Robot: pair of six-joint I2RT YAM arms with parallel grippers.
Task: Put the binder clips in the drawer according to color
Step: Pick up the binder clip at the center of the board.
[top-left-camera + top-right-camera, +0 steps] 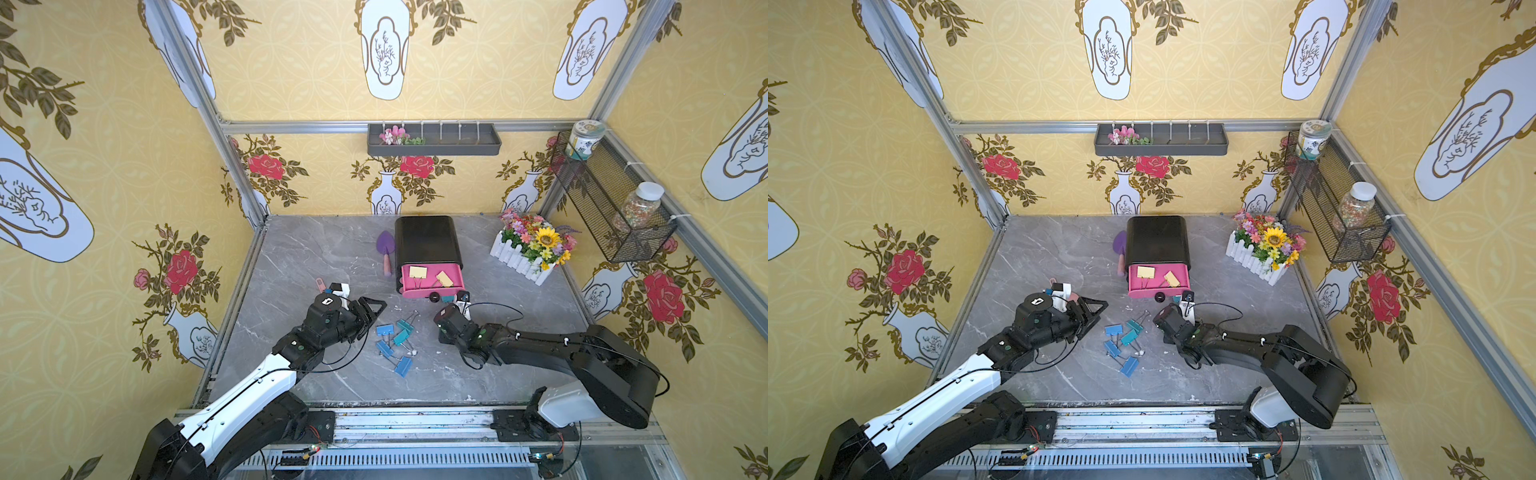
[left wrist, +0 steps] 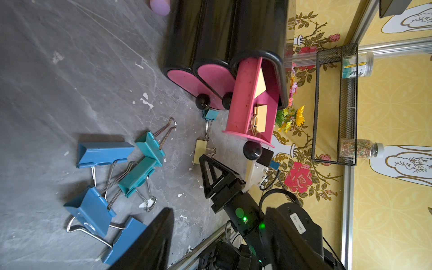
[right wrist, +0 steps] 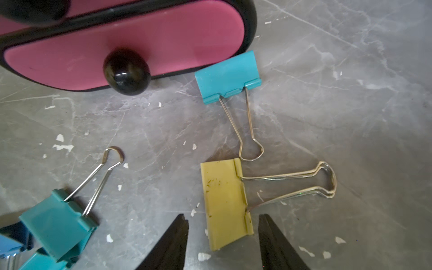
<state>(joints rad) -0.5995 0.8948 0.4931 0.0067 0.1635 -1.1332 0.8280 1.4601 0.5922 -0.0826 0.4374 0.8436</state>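
Colour explains the layout: the top drawer of the black three-drawer cabinet, at 12 o'clock on the marble surface, stands pulled out with pale yellow binder clips lying in it, so I judge it the yellow drawer; the right pincer sits low over one more yellow binder clip just before the cabinet, its jaws parted either side of the clip's body with a sliver of gap each way, not yet pinching it; a teal clip lies at that clip's 12 o'clock, just beside the bottom drawer front; the heap of blue and teal clips lies mid-surface, the left pincer hanging clear at its 11 o'clock; that one is parted, since its wrist view shows two fingers well apart; in both top views the right arm hides the targeted clip; the two lower drawers are shut, contents unseen.
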